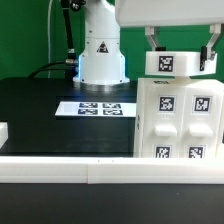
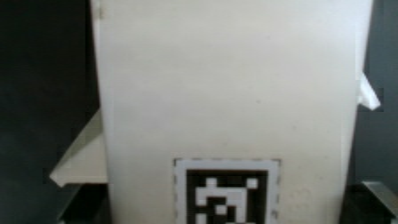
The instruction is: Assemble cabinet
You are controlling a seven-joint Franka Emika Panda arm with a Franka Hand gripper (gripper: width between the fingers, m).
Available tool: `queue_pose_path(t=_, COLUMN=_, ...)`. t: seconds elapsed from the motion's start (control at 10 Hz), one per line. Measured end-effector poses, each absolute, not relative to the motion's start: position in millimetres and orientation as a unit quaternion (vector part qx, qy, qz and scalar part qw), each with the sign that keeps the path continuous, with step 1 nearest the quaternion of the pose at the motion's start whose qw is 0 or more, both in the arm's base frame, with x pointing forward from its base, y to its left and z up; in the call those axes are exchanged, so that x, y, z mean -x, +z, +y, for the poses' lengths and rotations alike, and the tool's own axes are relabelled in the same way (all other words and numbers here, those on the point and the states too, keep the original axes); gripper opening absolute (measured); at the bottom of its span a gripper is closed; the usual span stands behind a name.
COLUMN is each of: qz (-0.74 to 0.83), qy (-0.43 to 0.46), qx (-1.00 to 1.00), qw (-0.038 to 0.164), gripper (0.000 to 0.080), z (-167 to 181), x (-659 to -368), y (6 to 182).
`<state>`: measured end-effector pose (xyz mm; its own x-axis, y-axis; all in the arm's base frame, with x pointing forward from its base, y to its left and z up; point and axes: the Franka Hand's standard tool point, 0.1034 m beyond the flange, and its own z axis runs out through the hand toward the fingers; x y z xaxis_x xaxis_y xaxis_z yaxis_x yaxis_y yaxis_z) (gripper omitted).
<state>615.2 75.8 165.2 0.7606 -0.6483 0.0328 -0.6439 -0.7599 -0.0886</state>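
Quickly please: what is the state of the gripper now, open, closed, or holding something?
The gripper: jaws wide apart at the top of the cabinet; a grip cannot be told.

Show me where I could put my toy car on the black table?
Bare black table lies between the marker board and the small white block at the exterior view's left, and between that board and the white front rail. The exterior view's right is crowded: the cabinet fills it.

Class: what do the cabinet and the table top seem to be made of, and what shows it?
Cabinet: likely plastic, white, smooth, fairly matt; rounded, moulded-looking edges suggest it. Table top: black, matt, maybe a mat or coated board; it shows no glare or grain, so I am unsure.
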Motion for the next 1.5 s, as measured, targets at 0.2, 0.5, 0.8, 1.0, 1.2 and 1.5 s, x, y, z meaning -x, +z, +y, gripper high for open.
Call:
queue_pose_path(t=0.2, qz=0.402, qy=-0.028, qx=0.915, qw=0.04, gripper=0.0558, z=76.1, x=-615.2, y=164.9)
queue_pose_path(t=0.5, qz=0.497, qy=-0.022, qx=0.866, qw=0.047, gripper=0.0558, z=77.8, x=-615.6, y=164.3)
queue_pose_path(t=0.8, qz=0.579, qy=-0.017, qx=0.814, qw=0.053, gripper=0.0558, z=79.2, x=-616.4, y=163.9)
queue_pose_path(t=1.0, qz=0.643, qy=-0.011, qx=0.763, qw=0.055, gripper=0.0558, z=79.7, x=-616.2, y=163.8)
queue_pose_path(t=1.2, qz=0.685, qy=-0.006, qx=0.726, qw=0.055, gripper=0.0558, z=79.7, x=-615.7, y=163.6)
queue_pose_path(t=1.5, qz=0.736, qy=0.007, qx=0.674, qw=0.062, gripper=0.0558, z=79.5, x=-615.3, y=163.4)
